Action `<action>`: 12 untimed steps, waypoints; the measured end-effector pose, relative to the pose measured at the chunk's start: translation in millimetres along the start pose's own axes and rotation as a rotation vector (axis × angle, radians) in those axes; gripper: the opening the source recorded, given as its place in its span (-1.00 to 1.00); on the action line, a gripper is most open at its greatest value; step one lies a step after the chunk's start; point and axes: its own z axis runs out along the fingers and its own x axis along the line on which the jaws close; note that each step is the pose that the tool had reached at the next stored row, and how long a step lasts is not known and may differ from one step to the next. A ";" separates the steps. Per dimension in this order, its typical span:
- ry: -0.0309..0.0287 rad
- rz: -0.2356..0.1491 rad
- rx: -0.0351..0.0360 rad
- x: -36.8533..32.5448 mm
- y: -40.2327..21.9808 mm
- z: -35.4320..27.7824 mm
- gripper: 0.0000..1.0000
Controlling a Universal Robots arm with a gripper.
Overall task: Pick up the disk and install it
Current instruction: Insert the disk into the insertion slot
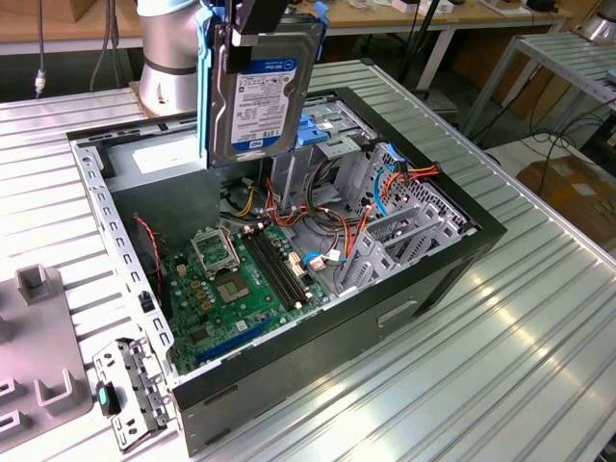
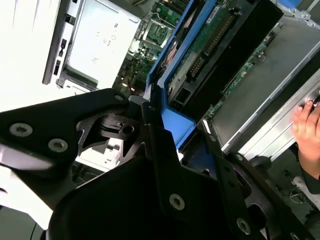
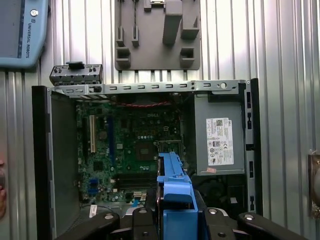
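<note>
The disk, silver-black with a white and blue label and blue side rails, hangs upright above the back of the open computer case. My gripper is shut on its upper end, clear of the case. In the second wrist view the disk shows its green circuit board and blue rail, clamped between the black fingers. In the first wrist view the blue rail of the disk sits in my gripper, above the motherboard.
Inside the case lie the motherboard, coloured cables, a blue drive bracket and a grey power supply box. A grey fixture and a metal bracket lie beside the case. A person's hand rests nearby.
</note>
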 end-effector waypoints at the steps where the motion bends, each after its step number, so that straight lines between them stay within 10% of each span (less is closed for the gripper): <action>1: 0.0000 0.000 0.0001 2.5 -0.1 0.0 -0.26; 12: 0.0002 0.000 0.0000 21.8 -0.8 -0.1 -0.26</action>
